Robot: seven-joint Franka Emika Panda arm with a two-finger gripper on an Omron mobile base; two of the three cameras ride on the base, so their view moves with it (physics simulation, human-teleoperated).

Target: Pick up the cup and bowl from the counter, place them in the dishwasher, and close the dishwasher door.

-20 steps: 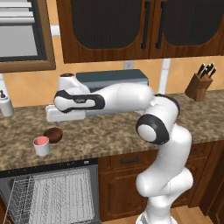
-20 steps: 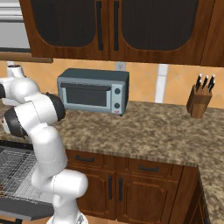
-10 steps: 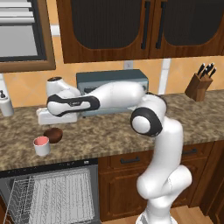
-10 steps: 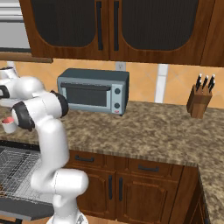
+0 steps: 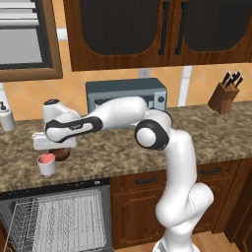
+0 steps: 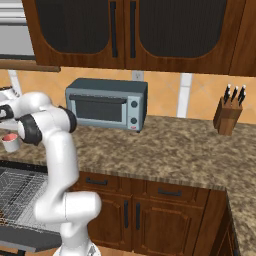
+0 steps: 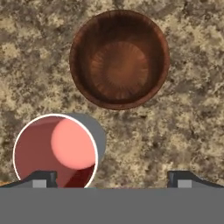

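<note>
Seen from straight above in the hand view, the dark brown bowl (image 7: 119,59) and the cup (image 7: 54,151), white-rimmed and pink-red inside, stand side by side on the speckled counter (image 7: 183,127). My gripper (image 7: 113,178) hovers open above them, the cup's rim by its left fingertip (image 7: 41,177) and nothing between the fingers. In the left base view the hand (image 5: 53,140) hangs just over the cup (image 5: 47,164) and hides the top of the bowl (image 5: 62,154). Below the counter (image 5: 123,147) the dishwasher (image 5: 54,189) is open, its wire rack (image 5: 59,219) showing and its door (image 6: 30,239) folded down.
A grey toaster oven (image 5: 125,93) stands at the back wall behind the arm. A knife block (image 5: 224,96) is far right and a white dispenser bottle (image 5: 6,117) far left. Dark wall cabinets (image 5: 147,29) hang overhead.
The arm has swung left and lowered, bringing the hand from the middle of the counter to just above the cup and bowl. The fingers stayed wide apart.
</note>
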